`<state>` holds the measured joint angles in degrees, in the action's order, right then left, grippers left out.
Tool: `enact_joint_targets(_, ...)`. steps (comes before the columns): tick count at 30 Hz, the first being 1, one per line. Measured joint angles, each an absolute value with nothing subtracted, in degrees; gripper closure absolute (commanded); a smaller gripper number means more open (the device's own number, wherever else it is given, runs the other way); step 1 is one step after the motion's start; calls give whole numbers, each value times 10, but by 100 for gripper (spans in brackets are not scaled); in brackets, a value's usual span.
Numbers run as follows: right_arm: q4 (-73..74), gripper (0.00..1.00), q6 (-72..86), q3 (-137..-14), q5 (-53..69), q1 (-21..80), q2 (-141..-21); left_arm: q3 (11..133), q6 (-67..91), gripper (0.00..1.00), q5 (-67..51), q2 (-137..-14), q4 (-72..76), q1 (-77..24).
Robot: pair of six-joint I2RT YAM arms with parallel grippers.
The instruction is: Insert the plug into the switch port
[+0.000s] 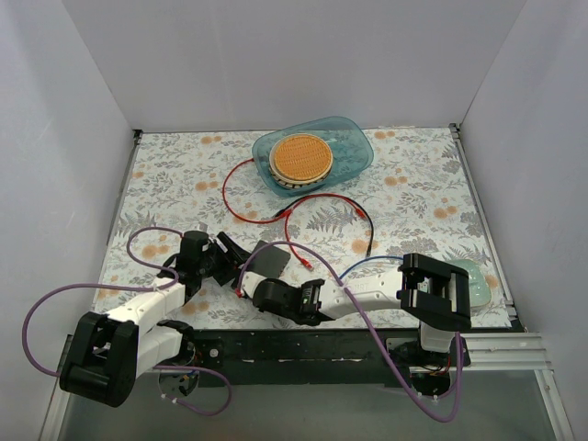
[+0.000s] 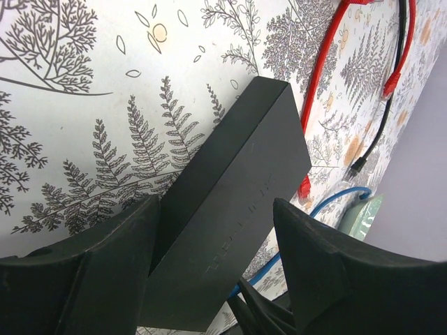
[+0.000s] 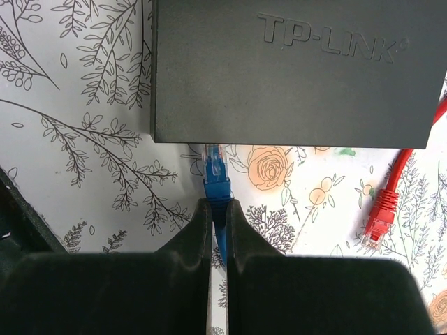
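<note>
Right claw [image 3: 218, 206], floral tablecloth [image 3: 84, 105], white walls [image 1: 294, 55]

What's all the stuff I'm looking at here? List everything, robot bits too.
switch: one, matte black, near the middle of the table's front
plug: one, clear, just short of the switch's edge
blue cable: one, blue, behind the plug
red cable: number unclear, red, mid-table
black cable: one, black, right of the switch
tub: one, clear teal, far side
disc: one, orange, inside the tub
pad: one, pale green, near right corner
tablecloth: one, floral
left end effector: one, black, part open around the switch's sides
right end effector: one, black, shut on the blue cable
</note>
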<state>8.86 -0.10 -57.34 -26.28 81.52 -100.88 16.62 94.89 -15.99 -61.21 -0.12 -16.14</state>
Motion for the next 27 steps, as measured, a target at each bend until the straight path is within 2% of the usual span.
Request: enact_joint_targets(27,71,99,-41,-579,-232,740,-1014,156,965,36,-136,-616,36,-154)
